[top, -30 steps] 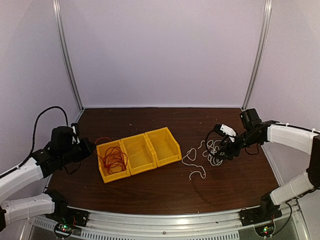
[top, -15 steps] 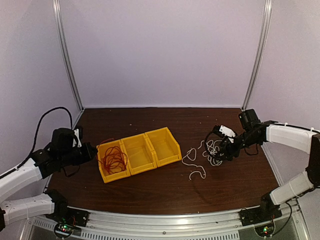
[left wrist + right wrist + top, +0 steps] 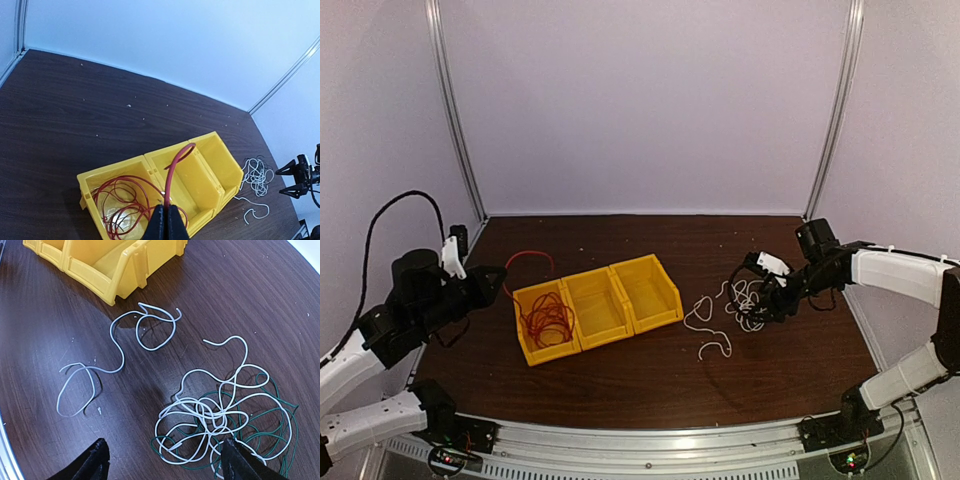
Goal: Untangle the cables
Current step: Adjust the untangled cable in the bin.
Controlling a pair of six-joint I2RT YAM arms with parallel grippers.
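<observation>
Far left: left fingers (image 3: 165, 226) pressed shut, pinching a thin glossy red cable (image 3: 172, 170). Rises from the pinch in a smooth arc, curls over at the top, then ends free in the air; below the pinch it drops into a messy coil of round overlapping loops. Coil sits in the leftmost compartment of the yellow bins (image 3: 620, 268).

Bins: three hard plastic open-top trays joined in a row, smooth walls, slanted front lips, set at an angle on the tabletop (image 3: 620, 370). Tabletop dark brown, wood-grained, matte, faintly speckled.

Right of the bins: one loose white cable (image 3: 117, 347), lying flat on the wood, wavy, a small loop near each end, just beside the last bin and apart from the pile.

Further right: white tangle (image 3: 205, 422) of many thin rounded loops crossing each other, knotted through with a dark green cable (image 3: 280, 415), equally thin, showing mostly along the pile's right side.

Far right: right fingers (image 3: 239, 461), black, spread wide apart, gripping nothing, hovering over the near edge of that pile.
</observation>
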